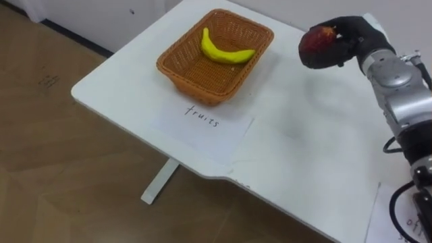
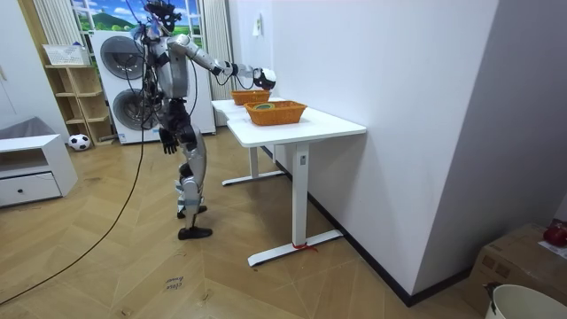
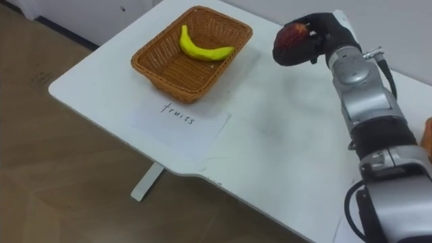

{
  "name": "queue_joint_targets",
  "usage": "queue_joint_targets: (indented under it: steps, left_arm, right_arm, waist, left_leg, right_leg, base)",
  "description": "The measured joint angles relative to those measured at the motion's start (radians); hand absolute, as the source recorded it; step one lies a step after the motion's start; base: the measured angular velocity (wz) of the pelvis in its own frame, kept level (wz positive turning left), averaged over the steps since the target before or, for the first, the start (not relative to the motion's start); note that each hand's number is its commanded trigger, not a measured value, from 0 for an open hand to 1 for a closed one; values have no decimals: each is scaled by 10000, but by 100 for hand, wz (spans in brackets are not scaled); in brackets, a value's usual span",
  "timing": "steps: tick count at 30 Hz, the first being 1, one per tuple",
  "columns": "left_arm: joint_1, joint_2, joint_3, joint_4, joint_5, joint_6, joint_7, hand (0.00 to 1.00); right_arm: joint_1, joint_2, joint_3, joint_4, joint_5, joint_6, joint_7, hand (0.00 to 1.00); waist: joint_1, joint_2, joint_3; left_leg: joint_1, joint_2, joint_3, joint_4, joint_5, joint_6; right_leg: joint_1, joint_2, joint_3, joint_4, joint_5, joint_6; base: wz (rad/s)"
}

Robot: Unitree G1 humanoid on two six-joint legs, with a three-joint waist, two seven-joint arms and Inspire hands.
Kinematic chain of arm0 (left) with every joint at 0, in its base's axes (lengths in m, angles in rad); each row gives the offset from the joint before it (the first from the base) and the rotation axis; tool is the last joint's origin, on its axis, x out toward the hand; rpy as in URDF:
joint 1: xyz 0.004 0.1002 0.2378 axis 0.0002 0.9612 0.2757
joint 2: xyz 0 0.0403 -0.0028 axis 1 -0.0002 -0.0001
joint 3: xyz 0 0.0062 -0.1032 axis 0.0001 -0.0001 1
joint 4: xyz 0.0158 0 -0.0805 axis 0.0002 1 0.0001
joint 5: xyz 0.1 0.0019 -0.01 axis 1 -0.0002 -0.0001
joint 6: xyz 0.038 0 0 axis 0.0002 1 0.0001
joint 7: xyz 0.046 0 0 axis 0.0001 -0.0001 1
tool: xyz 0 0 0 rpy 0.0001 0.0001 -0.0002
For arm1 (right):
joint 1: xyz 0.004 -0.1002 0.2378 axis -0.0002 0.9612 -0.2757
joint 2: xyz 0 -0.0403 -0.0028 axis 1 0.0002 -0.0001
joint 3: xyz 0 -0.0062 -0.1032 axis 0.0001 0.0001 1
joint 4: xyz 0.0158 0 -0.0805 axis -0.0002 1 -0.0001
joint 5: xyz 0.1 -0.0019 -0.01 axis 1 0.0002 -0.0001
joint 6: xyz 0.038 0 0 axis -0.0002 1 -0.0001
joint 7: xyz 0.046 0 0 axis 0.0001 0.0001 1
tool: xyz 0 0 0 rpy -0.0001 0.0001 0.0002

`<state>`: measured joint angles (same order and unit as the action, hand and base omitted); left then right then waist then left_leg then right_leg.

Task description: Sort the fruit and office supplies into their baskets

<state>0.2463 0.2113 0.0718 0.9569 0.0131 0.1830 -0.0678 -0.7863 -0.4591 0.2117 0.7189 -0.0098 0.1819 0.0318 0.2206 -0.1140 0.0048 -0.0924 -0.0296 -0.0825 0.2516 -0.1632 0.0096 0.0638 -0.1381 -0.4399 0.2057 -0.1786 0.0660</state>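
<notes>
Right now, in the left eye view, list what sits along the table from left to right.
The wicker basket with the banana in it → red fruit → right hand curled round that fruit.

White table [image 1: 304, 148] is standing on a wooden floor [image 1: 61, 175]. A woven basket [image 1: 202, 91] is sitting near the table's far left corner. A hand-lettered paper sheet [image 1: 202, 125] is lying flat on the tabletop, just in front of that basket. A second basket [image 2: 276, 112] is resting further along to the robot's right. Another sheet [image 1: 391, 216] is lying at the near right edge.
</notes>
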Motion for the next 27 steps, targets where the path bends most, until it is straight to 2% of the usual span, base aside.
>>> queue_joint_targets:
  steps: [5,10,15,21,27]
  left_arm:
    - [84,1,27,-193,12,113,13,0]
    - [221,17,40,-185,28,195,-16,0]
    - [257,25,39,-31,18,236,-2,0]
    - [466,26,38,70,355,320,3,0]
    - [567,29,44,57,686,388,-49,0]
  right_arm:
    - [0,-15,2,-879,3,278,151,100]
    - [-86,-15,3,-1139,40,316,161,100]
    - [-83,-12,34,-1129,197,385,162,100]
    - [-81,-13,121,-1130,588,384,127,100]
    - [-78,-13,359,-1145,645,385,125,100]
  waist:
    - [44,4,-7]
    - [169,-44,-52]
    - [343,-30,-43]
    - [335,-60,-26]
    - [529,-79,-26]
  left_leg:
    - [292,3,24,-8,-1,2]
    - [388,-4,-19,-54,-1,2]
    - [381,-5,-65,19,0,1]
    - [441,-42,-303,-72,-3,-2]
    - [509,-73,-442,-90,0,-2]
  right_leg:
    - [258,-4,9,3,0,-1]
    - [408,-9,-86,4,0,0]
    - [456,-22,-307,1,0,0]
    - [636,-4,-335,-3,-7,12]
    - [680,-15,-410,-6,-24,39]
  base:
    - [-1]
    - [3]
    - [2]
    - [12]
    - [6]
